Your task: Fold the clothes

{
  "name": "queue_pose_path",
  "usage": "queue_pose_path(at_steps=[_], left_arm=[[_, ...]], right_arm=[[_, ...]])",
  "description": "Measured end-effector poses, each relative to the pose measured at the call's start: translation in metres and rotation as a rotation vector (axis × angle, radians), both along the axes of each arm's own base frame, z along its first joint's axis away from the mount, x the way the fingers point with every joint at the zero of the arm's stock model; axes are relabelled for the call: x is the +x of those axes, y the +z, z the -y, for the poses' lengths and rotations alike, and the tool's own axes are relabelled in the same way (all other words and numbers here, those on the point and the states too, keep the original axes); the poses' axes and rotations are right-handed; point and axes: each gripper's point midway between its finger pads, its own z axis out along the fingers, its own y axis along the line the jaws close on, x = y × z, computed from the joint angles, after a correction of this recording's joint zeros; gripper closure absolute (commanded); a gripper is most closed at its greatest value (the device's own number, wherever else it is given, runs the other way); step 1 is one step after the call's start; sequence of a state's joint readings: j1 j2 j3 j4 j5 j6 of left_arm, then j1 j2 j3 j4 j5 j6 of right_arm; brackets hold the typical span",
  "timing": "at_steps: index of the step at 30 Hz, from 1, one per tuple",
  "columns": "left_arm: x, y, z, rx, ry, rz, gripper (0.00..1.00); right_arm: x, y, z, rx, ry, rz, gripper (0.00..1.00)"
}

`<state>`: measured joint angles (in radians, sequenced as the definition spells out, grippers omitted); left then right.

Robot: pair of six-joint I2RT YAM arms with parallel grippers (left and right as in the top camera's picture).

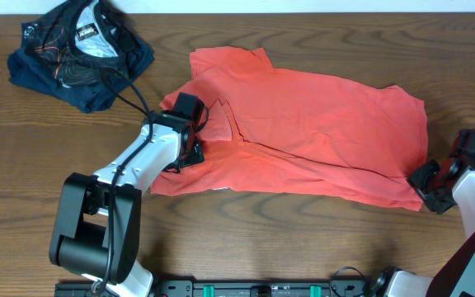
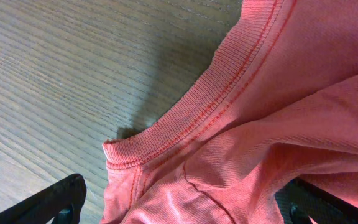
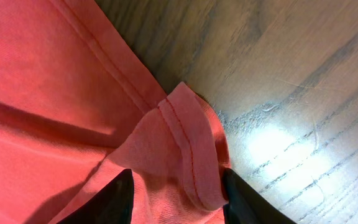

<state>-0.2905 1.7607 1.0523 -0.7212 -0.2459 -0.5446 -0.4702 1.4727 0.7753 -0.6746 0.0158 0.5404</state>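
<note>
Nearest, at the near right corner of the coral-red T-shirt (image 1: 320,124): the right tool (image 3: 176,202), closing on that corner. Black fingers (image 3: 114,199) on either side of a raised fold of double-stitched hem (image 3: 188,137), with bare wood of the table (image 1: 303,239) just beyond the fold. A little farther back, at the T-shirt's left edge: the left tool (image 2: 188,208), spread wide and gripping nothing. One fingertip out over bare wood beside the cloth, the other low over the cloth itself. Between them the ribbed collar (image 2: 210,87), curled up slightly at its end and throwing a shadow on the table. No firm contact between those fingers and the cloth to be made out. Farther still, across the middle of the table: the T-shirt itself, lying mostly flat and wrinkled. One sleeve pointing toward the far edge, and the near edge running from beside the left tool to the right tool. Farthest, well apart from the T-shirt and past its far left corner: a crumpled dark navy garment (image 1: 77,54) with thin red lines and a grey-white panel.
</note>
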Motion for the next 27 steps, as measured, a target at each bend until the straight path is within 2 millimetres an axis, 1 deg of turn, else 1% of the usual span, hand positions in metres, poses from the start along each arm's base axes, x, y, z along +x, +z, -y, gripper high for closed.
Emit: queue_pose_path(at_steps=[3, 4, 8, 9, 14, 22, 27], left_arm=[[0.0, 0.0, 0.0, 0.0, 0.0, 0.0, 0.02], [0.0, 0.0, 0.0, 0.0, 0.0, 0.0, 0.02], [0.0, 0.0, 0.0, 0.0, 0.0, 0.002, 0.02], [0.001, 0.0, 0.0, -0.002, 0.0, 0.006, 0.02], [0.013, 0.001, 0.005, -0.024, 0.0, 0.054, 0.02], [0.028, 0.003, 0.011, -0.051, -0.001, 0.117, 0.02], [0.041, 0.006, 0.015, -0.068, -0.002, 0.172, 0.02]], right_arm=[[-0.002, -0.001, -0.001, 0.002, 0.002, -0.005, 0.63], [-0.002, -0.002, -0.001, 0.004, 0.002, -0.007, 0.68], [-0.005, -0.004, -0.003, 0.011, -0.004, -0.013, 0.94], [-0.004, -0.004, -0.003, 0.012, -0.005, -0.011, 0.98], [0.009, -0.001, 0.002, -0.006, -0.025, 0.048, 0.99], [0.047, 0.012, 0.012, -0.031, -0.036, 0.221, 0.98], [0.061, 0.017, 0.014, -0.037, -0.043, 0.281, 0.98]])
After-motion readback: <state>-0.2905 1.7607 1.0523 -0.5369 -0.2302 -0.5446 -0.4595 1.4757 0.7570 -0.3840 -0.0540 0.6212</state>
